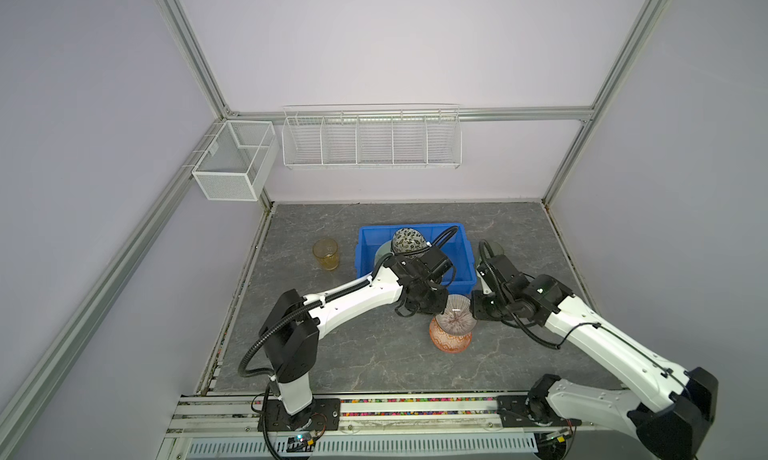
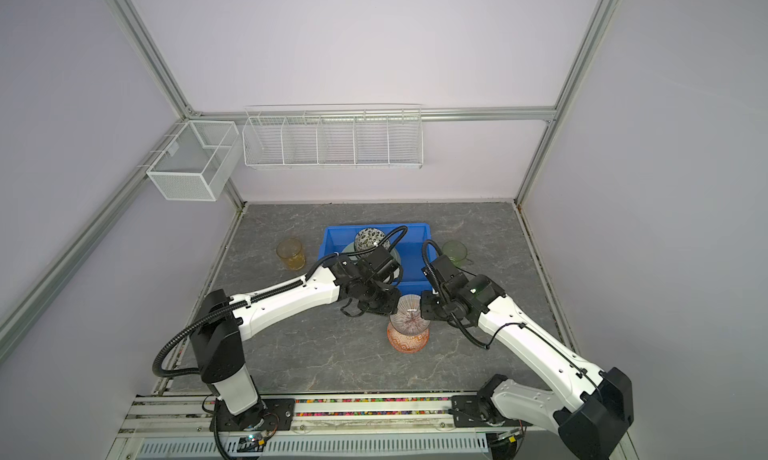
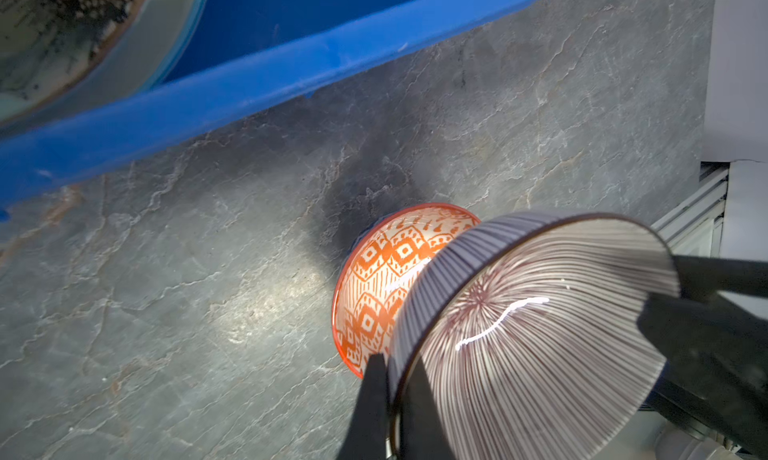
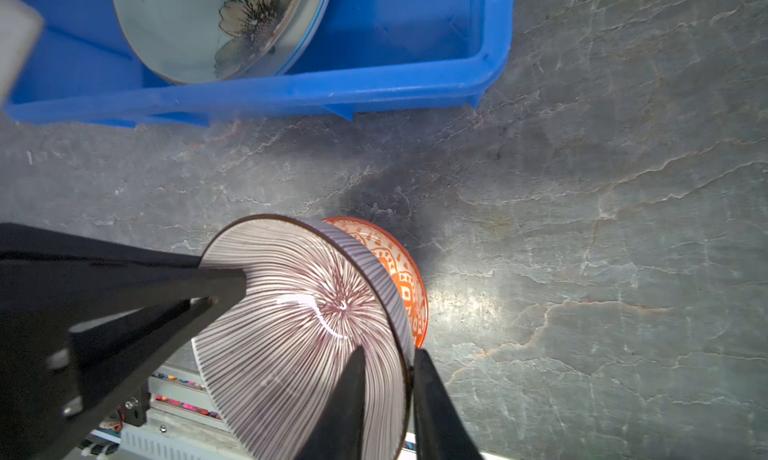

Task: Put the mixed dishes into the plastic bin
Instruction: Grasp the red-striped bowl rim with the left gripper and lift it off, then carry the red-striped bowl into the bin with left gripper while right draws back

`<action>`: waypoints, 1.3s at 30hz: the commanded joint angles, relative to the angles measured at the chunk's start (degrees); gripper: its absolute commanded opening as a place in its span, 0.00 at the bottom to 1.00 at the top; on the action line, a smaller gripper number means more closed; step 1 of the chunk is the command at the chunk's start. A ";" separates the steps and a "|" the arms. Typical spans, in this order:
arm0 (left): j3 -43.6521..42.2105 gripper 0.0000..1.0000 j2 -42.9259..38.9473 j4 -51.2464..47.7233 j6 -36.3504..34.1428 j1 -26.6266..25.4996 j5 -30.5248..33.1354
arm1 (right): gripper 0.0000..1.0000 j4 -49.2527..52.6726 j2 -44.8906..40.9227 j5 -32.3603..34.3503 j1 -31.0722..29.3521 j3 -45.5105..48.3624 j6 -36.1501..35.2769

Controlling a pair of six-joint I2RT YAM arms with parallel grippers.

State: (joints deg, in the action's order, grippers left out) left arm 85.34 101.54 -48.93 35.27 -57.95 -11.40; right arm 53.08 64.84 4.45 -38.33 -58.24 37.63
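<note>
Your left tool (image 3: 392, 366) pinches the rim of the striped bowl (image 1: 456, 316); your right tool (image 4: 390, 354) straddles it slightly open, likely a handover. It hangs mid-frame over the orange bowl (image 1: 451, 341), below the blue bin (image 1: 365, 234).

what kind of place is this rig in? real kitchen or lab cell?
Most likely a lab robot cell, not a kitchen: an aluminium frame around plain walls, two arms bolted to a rail, and staged props such as a blue bin and wall-hung wire baskets.
</note>
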 commanded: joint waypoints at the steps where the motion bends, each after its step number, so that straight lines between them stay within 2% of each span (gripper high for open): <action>1: 3.15 0.00 0.07 -0.97 -1.81 0.85 0.38 | 0.30 -0.21 -1.92 0.27 0.18 -0.96 0.42; 5: 5.08 0.00 0.06 -2.62 -3.09 2.51 1.08 | 0.39 0.57 -4.68 1.16 0.23 -0.52 0.84; 14: 12.48 0.00 1.50 -7.92 -7.70 8.51 4.17 | 0.72 3.83 -12.03 2.47 0.19 1.31 2.28; 18: 16.54 0.00 2.98 -9.94 -9.34 11.24 5.29 | 0.93 4.56 -14.06 2.05 0.09 3.01 3.37; 25: 25.93 0.00 6.60 -15.95 -12.27 17.66 10.33 | 0.98 6.91 -18.36 2.83 -0.24 5.69 6.06; 30: 31.16 0.00 9.71 -17.78 -13.67 22.53 10.93 | 0.99 8.65 -22.89 3.89 -0.32 7.51 8.67; 39: 44.63 0.00 19.50 -22.64 -16.28 25.16 11.84 | 1.00 10.04 -27.12 4.78 -0.60 10.46 12.07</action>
State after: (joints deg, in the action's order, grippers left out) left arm 125.67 119.46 -68.55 20.86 -32.77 0.21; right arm 61.87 38.50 8.16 -38.41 -48.93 47.13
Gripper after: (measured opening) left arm 0.051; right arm 0.997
